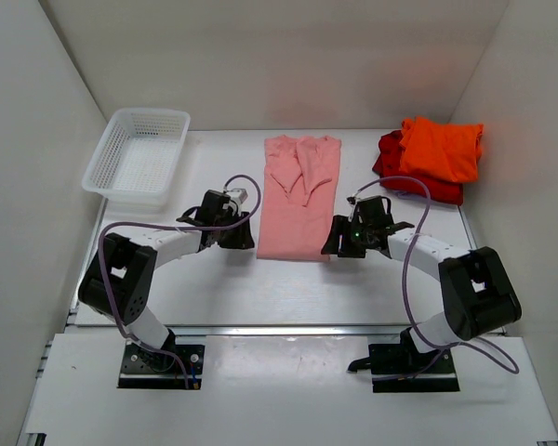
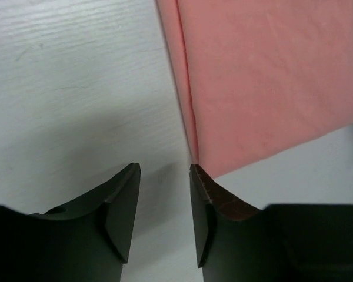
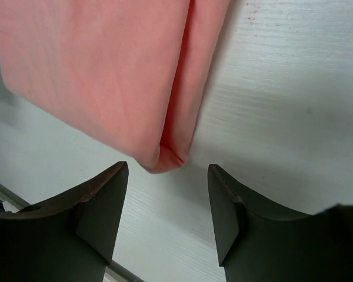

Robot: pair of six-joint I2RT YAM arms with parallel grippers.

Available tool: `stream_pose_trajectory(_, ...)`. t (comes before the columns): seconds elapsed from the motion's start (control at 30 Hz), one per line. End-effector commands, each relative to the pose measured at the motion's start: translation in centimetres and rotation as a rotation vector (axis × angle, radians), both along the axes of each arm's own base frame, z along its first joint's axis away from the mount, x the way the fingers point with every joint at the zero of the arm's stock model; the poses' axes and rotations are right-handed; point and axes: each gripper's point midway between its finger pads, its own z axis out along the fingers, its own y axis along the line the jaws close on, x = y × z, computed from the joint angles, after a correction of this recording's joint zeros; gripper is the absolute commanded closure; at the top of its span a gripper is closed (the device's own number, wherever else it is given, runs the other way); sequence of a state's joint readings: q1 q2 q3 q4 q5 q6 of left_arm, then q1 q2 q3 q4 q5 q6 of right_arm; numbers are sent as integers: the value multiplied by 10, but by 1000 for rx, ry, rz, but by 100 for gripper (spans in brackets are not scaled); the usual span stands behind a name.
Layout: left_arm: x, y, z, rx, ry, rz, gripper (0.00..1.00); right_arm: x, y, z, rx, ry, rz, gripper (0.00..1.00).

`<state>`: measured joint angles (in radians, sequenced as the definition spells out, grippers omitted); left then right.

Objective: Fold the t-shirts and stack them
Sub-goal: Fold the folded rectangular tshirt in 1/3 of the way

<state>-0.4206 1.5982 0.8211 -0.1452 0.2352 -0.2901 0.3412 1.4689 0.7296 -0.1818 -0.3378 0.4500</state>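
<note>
Top view: pink shirt (image 1: 298, 200), folded narrow, lies centre with its long axis near–far; left gripper (image 1: 234, 232) and right gripper (image 1: 355, 237) sit at its near corners, the right one closer; orange shirt (image 1: 442, 149) on red shirt (image 1: 389, 160), far right. Left wrist: jaws parted, empty, corner just beside one fingertip (image 2: 200, 188). Right wrist: jaws parted, empty, corner just ahead between them.
</note>
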Motion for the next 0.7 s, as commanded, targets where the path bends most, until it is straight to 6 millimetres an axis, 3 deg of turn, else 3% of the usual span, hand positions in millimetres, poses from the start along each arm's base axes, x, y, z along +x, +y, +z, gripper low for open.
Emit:
stream_pose_trajectory(0.0,-4,-24,6,-81,-1,-17,47,9,15,7,47,-33,3,46)
stream_pose_trajectory(0.1,-9,-35,-4,-116,39,-9,35,7,22,-3,40,-1,1,45)
stream_pose_trajectory(0.2,-11,-49,-9,-149,82,-20,36,9,29,-15,40,26,4,46)
stream_pose_trajectory(0.23,-6,-55,-8,-169,64,-18,39,11,30,-19,32,37,-1,54)
stream_pose_trajectory(0.27,-5,-57,-8,-173,61,-14,39,9,32,-22,30,45,9,76)
stream_pose_trajectory(0.3,-6,-59,-12,-166,65,-8,52,6,33,-26,26,51,16,89)
stream_pose_trajectory(0.33,-7,-60,-15,-160,69,-18,80,3,35,-29,23,58,24,100)
stream_pose_trajectory(0.37,-9,-61,-18,-156,81,-22,100,1,35,-29,22,61,26,100)
stream_pose_trajectory(0.43,-24,-59,-24,-157,138,-49,100,-18,34,-38,7,106,45,100)
stream_pose_trajectory(0.47,-38,-54,-31,-136,175,-61,100,-22,35,-33,9,93,56,100)
stream_pose_trajectory(0.53,-64,-47,-30,-102,204,-98,100,-54,33,-35,-16,134,100,99)
stream_pose_trajectory(0.6,-106,-32,-39,-34,277,-133,100,-84,33,-36,-22,165,136,100)
stream_pose_trajectory(0.67,-128,-21,-38,-15,285,-139,100,-108,32,-36,-9,187,150,100)
